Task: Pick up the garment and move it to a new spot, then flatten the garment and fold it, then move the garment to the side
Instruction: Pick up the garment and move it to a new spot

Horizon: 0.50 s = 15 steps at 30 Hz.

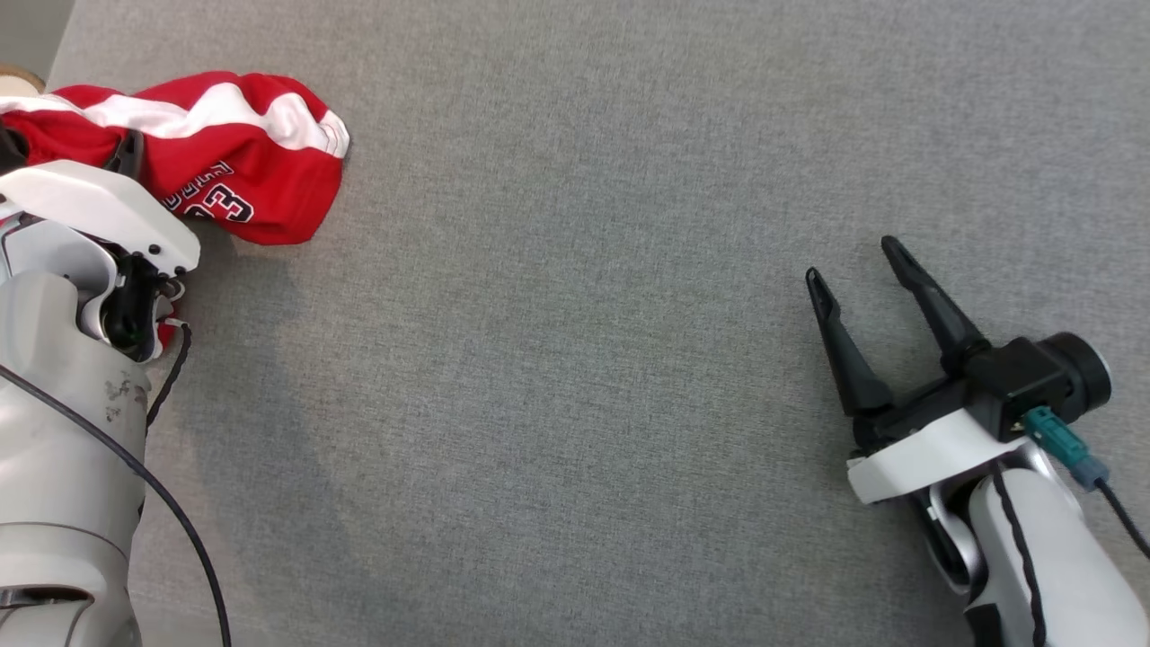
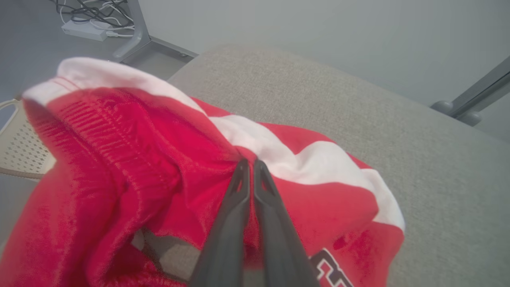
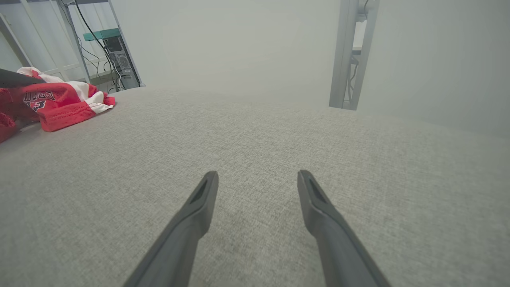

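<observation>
The garment (image 1: 243,135) is a crumpled red jersey with a white stripe and dark lettering, lying at the far left corner of the grey cloth-covered surface (image 1: 575,359). My left gripper (image 1: 130,151) reaches into it. In the left wrist view the left gripper (image 2: 249,164) is shut, its fingers pressed together on a fold of the garment (image 2: 159,159) next to the white stripe. My right gripper (image 1: 852,259) hovers open at the lower right, far from the cloth. Nothing lies between the spread fingers of the right gripper (image 3: 258,174), and the garment (image 3: 59,103) shows at the far left.
The surface's left edge runs close behind the garment, with a beige perforated object (image 2: 20,151) just beyond it. Cables and a power strip (image 2: 83,28) lie on the floor. A metal frame post (image 3: 350,52) stands past the far edge.
</observation>
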Motion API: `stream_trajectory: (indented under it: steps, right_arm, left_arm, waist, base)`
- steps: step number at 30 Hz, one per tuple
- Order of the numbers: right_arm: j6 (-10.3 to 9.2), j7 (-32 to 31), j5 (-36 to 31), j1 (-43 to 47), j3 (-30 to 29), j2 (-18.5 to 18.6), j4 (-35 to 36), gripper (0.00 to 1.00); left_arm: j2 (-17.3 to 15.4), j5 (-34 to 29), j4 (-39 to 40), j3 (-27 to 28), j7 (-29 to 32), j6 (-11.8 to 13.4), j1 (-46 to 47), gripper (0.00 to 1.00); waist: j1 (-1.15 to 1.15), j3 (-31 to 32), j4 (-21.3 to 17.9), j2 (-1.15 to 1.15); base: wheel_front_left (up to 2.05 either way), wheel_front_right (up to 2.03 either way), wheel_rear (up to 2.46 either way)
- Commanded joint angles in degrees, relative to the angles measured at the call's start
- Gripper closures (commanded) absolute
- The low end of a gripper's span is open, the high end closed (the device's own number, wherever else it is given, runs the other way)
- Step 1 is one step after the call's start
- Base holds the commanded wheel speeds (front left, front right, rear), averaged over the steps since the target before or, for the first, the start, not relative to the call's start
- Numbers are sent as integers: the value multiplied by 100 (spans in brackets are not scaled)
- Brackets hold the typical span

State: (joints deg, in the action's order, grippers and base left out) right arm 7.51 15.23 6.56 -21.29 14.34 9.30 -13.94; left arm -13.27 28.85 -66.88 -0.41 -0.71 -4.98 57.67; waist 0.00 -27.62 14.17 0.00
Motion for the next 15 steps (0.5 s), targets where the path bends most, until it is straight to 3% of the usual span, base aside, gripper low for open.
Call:
stream_trajectory:
  steps: [1,8,15]
  right_arm:
    - [-4,-13,24,129,19,-22,-74,0]
    - [-3,-7,160,213,84,-282,-142,0]
    - [-3,-8,270,464,-72,-472,-141,0]
  left_arm:
    - [39,44,51,23,-124,-18,-31,100]
    - [54,-115,303,-193,-685,-118,-157,100]
    - [217,-158,719,-460,-723,-196,-394,100]
  waist:
    - [0,152,-62,0]
    - [0,738,-392,0]
    - [0,1440,-957,0]
  base:
    - [0,0,0]
    - [0,0,0]
    - [0,0,0]
